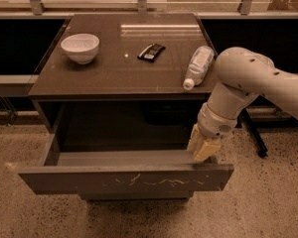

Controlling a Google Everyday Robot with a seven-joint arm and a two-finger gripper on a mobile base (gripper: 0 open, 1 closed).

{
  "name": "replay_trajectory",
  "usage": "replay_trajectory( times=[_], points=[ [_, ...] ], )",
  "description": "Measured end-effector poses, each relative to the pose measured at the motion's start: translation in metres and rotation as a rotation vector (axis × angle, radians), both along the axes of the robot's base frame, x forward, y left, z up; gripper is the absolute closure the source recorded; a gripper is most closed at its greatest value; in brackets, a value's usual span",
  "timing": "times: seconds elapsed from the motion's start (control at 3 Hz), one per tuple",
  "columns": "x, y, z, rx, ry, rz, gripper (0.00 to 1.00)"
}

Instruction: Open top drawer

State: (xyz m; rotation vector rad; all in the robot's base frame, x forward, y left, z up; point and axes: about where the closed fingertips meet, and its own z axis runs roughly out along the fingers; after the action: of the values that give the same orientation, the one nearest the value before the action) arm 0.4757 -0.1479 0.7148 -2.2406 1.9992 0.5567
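The top drawer (124, 179) is a wide grey-brown front with pale squiggly scratches, and it stands pulled far out from the cabinet, its inside showing bare. My gripper (202, 150) hangs from the white arm at the drawer's right end, its yellowish fingers (206, 149) reaching down just behind the front panel's top edge. The fingers sit partly open over that edge.
On the cabinet top (114, 76) sit a white bowl (80, 47) at the left, a dark flat packet (151, 52) in the middle and a plastic bottle (198, 66) lying on its side at the right. A lower drawer front (136, 196) shows under the open one. Speckled floor lies all around.
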Motion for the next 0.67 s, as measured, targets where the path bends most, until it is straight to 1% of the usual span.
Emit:
replay_trajectory(
  times=[0.33, 0.67],
  points=[
    [-0.004, 0.01, 0.017, 0.007, -0.029, 0.041, 0.57],
    [-0.001, 0.024, 0.05, -0.005, -0.129, 0.084, 0.32]
  ],
)
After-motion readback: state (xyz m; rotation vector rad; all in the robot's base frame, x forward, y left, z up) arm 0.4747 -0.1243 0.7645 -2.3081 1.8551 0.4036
